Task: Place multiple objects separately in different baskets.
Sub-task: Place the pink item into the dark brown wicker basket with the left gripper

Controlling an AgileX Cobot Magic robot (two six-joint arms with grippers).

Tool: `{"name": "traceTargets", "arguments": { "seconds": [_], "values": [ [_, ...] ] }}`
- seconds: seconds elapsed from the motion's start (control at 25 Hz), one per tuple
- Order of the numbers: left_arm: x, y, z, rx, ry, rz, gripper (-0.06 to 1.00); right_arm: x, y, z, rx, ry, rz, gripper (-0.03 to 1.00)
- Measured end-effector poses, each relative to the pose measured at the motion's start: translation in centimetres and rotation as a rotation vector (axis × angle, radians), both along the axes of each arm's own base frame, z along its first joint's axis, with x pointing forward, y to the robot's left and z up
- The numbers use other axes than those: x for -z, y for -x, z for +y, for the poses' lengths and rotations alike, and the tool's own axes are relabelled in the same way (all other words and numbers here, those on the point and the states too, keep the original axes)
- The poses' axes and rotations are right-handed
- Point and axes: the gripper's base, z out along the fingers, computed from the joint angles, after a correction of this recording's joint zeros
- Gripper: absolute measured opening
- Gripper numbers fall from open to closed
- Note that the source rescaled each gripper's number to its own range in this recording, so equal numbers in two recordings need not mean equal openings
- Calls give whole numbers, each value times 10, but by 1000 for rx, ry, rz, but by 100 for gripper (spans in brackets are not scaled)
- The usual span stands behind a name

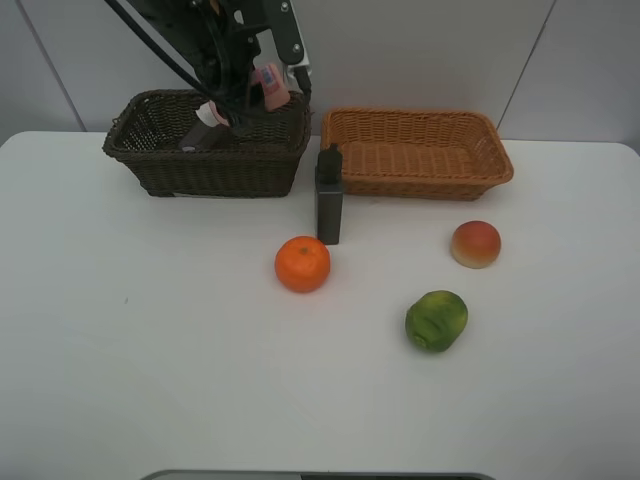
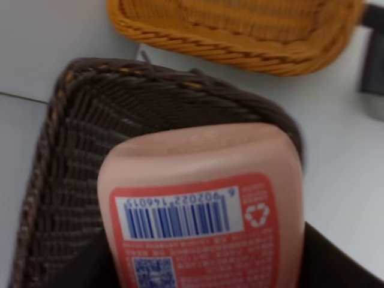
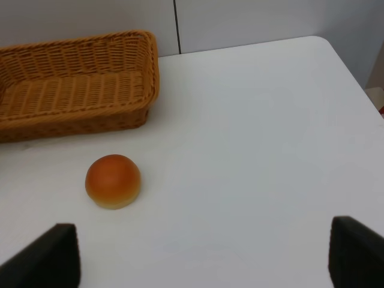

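Bottle: pink, rounded, barcoded.

White tabletop under soft even light, pale grey panelled wall behind.

Overall light: bright, even and diffuse on the white counter.
Shadows: soft, small, close under the orange and green fruit.
Left wrist view: pink bottle label fairly sharp, orange-tan basket behind it soft.
Right wrist view: fairly sharp, peach-like fruit slightly soft.
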Motion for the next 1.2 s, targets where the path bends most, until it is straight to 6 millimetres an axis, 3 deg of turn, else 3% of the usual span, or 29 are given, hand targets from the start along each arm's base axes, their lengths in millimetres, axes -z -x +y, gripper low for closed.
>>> {"name": "traceTargets", "arguments": {
  "seconds": [0.24, 0.52, 0.8, 1.2],
  "values": [
    [18, -37, 8, -34, -35, -16, 0, 0, 0, 0, 0, 0, 0, 86],
    [37, -61, 26, -75, -27, -65, 0, 0, 0, 0, 0, 0, 0, 86],
    [62, -68, 24, -72, -28, -54, 0, 0, 0, 0, 0, 0, 0, 86],
    [65, -67, 24, -110, 9, -21, 2, 0, 0, 0, 0, 0, 0, 86]
  ]
}}
